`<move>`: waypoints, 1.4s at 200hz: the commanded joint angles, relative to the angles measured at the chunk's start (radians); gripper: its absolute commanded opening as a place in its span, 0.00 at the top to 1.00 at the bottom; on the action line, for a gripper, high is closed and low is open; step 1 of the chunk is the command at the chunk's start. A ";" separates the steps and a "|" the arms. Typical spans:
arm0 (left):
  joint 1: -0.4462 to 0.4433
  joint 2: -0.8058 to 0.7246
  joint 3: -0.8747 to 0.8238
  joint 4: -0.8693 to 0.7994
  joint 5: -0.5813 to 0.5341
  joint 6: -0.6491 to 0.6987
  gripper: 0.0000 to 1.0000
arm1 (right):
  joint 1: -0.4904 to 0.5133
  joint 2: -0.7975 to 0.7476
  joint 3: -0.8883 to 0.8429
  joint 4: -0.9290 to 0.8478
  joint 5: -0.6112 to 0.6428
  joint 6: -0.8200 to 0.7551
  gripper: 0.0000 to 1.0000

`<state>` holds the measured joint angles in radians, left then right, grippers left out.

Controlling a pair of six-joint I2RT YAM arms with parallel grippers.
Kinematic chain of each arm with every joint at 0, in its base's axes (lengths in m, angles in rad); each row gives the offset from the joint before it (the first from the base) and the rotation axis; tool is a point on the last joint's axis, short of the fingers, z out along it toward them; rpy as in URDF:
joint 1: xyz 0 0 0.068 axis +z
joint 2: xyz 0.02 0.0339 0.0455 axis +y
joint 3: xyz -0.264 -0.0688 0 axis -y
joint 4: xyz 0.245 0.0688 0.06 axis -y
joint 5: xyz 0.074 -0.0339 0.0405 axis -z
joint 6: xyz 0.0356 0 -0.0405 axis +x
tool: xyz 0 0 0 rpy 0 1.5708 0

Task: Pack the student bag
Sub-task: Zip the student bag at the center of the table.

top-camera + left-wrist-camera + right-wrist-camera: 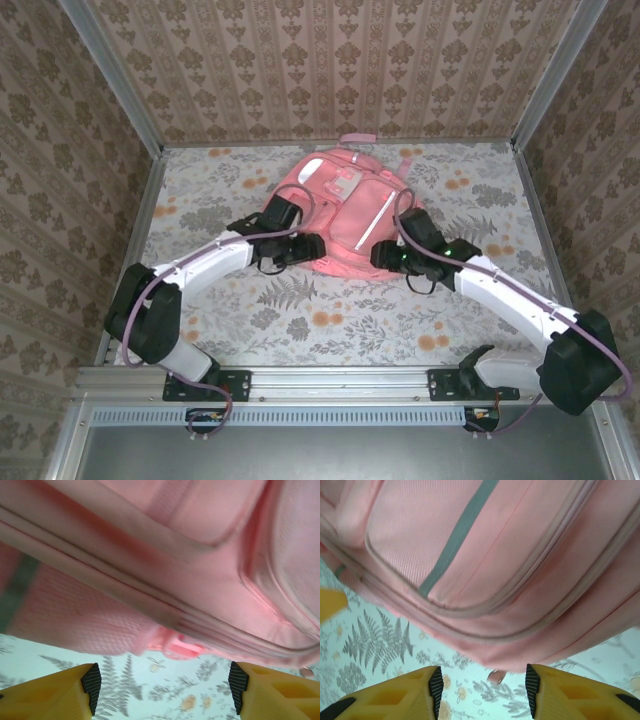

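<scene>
on flowered table point(300, 320), student bag point(345, 215), contents hidden, left fingers point(91, 682) wide, right fingers point(436, 682) half-open

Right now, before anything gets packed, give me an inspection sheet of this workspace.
Surface: fern-and-flower printed table cover, lying flat.
Job's things: pink student bag at the far middle, front pockets facing up.
Clutter: nothing seen.
End effectors: left end effector open at the bag's near edge, nothing between its fingers; right end effector open, also at the bag's near edge.
Cables: purple cables run along both arms.
Surroundings: patterned walls; metal frame.
</scene>
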<state>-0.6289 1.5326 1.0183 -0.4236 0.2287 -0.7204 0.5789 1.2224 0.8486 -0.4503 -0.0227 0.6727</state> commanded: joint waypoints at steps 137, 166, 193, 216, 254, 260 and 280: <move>0.033 0.061 -0.118 0.074 0.077 -0.011 0.38 | 0.331 0.220 -0.009 0.154 0.254 -0.008 0.53; 0.052 0.097 -0.120 0.132 0.069 -0.007 0.42 | 0.344 0.250 0.005 0.165 0.253 -0.006 0.52; 0.083 0.137 -0.124 0.194 0.064 -0.024 0.43 | 0.348 0.273 0.042 0.145 0.239 -0.014 0.52; 0.112 0.135 -0.151 0.267 0.064 -0.061 0.43 | 0.349 0.275 0.047 0.142 0.237 -0.012 0.52; 0.145 0.139 -0.176 0.379 0.090 -0.104 0.43 | 0.349 0.276 0.046 0.141 0.231 -0.002 0.52; 0.148 0.142 -0.186 0.403 0.094 -0.116 0.43 | 0.352 0.278 0.047 0.143 0.231 -0.002 0.52; 0.162 0.169 -0.210 0.488 0.116 -0.149 0.50 | 0.355 0.284 0.049 0.150 0.231 -0.002 0.52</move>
<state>-0.4900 1.6634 0.8314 -0.0914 0.3363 -0.8043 0.9260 1.4944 0.8696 -0.3012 0.1921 0.6769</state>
